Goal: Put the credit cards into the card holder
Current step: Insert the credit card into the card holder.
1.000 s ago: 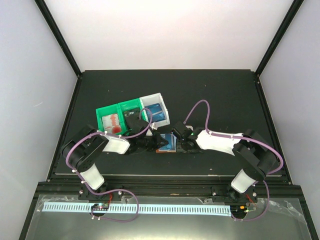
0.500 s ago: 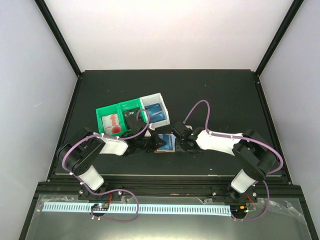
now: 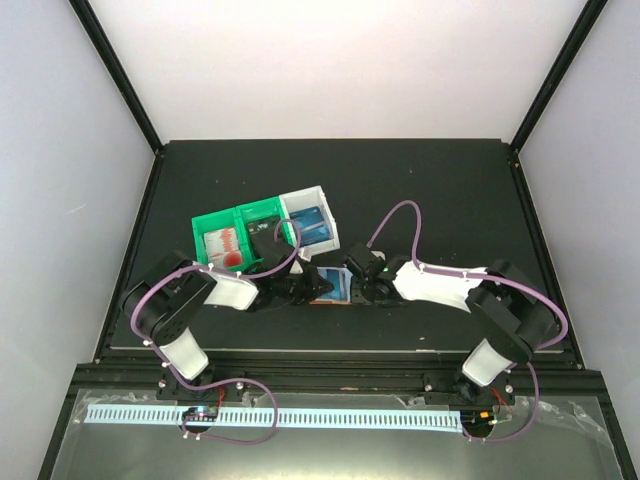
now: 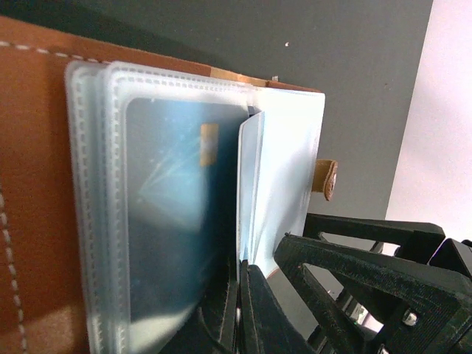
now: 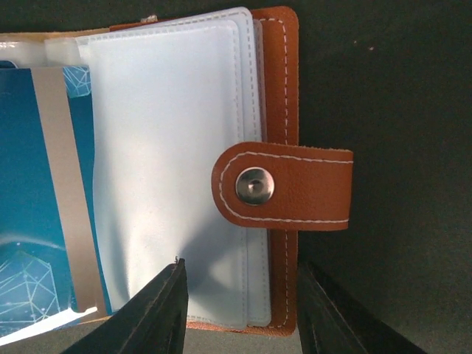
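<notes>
The card holder (image 3: 330, 287) lies open on the dark worktop (image 3: 450, 190) between the two hands, clear pockets (image 5: 169, 147) facing up. Its snap tab (image 5: 287, 186) points towards the right hand (image 5: 240, 280), whose fingers are spread apart astride that end of the holder. On the holder's other side, the left hand (image 4: 237, 313) looks clenched on a blue card (image 4: 251, 184), tilted on edge over the pockets. Another blue card (image 4: 169, 221) already sits in a pocket.

The step in hand appears to be insertion. The card's long axis runs along the pocket's stitched sides. The next move calls for meeting a pocket mouth with its leading edge, then sliding it flat.
</notes>
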Tool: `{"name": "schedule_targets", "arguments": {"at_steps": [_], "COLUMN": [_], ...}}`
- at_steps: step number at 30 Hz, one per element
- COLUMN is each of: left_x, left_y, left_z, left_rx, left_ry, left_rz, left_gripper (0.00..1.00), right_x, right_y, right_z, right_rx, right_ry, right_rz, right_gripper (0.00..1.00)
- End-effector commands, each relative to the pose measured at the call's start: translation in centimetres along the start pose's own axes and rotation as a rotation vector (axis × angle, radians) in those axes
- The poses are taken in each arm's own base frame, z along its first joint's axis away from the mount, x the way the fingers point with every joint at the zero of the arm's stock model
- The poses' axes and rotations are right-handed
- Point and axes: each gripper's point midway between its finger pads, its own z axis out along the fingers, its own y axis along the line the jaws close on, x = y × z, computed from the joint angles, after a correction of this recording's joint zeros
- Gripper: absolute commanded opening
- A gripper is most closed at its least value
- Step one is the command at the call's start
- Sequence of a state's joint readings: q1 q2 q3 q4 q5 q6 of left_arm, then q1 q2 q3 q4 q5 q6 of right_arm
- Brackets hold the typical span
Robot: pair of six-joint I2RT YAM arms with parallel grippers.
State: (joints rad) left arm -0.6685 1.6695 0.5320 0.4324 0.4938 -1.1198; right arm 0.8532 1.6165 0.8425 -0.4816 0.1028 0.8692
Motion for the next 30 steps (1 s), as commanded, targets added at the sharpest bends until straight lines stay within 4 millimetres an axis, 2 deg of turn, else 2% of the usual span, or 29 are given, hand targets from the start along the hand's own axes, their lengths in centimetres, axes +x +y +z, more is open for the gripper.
{"name": "schedule_targets", "arguments": {"at_steps": [1,7,15,30], "left_x": [0.8,1.0,1.1,1.1], "left_y": [0.9,2.4,2.5,1.1], "left_z": [0.4,-0.5,-0.5,0.4], "left_rx": [-0.023,-0.057,-0.065,-0.015], "left_ry": [0.031,-0.013,-0.009,0.038], "left_rz": [-0.036,-0.107,-0.124,-0.121], "left_gripper": [0.01,0.01,0.01,0.02], "right_x": [1.0,1.0,1.1,1.2], "right_y": [0.5,0.1,-0.1,0.8], "right_z": [0.6,0.6,0.8,1.0], "right_rx": [-0.042,-0.02,-0.01,-0.049], "right_ry": [0.029,0.025,0.03,0.046], "right_rz": [-0.002,0.023,0.03,0.022], "right_gripper": [0.42,0.38,0.37,0.37]}}
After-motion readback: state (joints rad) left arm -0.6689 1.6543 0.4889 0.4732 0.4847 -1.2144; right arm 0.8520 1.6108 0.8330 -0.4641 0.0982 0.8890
